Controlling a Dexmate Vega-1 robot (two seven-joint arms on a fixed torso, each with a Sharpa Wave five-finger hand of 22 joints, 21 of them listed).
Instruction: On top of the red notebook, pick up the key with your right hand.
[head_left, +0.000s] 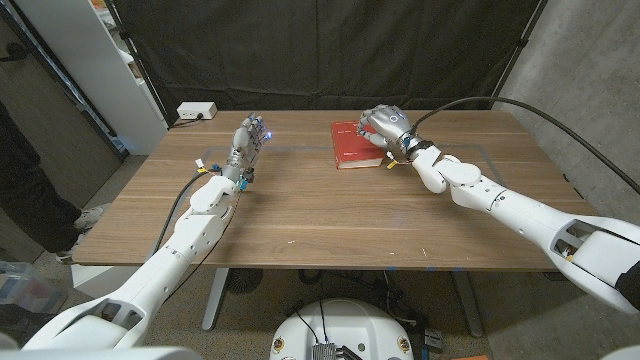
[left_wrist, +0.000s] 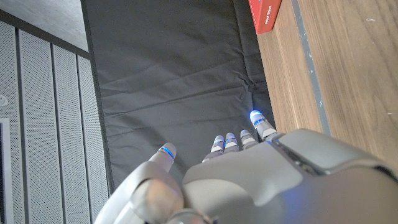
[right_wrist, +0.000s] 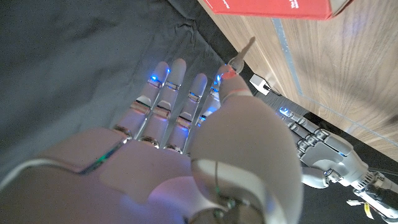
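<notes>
The right hand (right_wrist: 205, 155) pinches the small metal key (right_wrist: 244, 51) between thumb and fingertip, lifted clear of the flat red notebook (head_left: 358, 146), so the pickup looks done. The left hand (head_left: 246, 140) waits upright, fingers apart, holding nothing.

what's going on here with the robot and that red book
A two-armed robot stands at a brown wooden table. Its right hand is above the red notebook at the table's far side, and the right wrist view shows a small silver metal key pinched at its fingertips, so the key appears already picked up. The left hand holds nothing and waits upright, fingers apart, well to the left of the notebook.
</notes>
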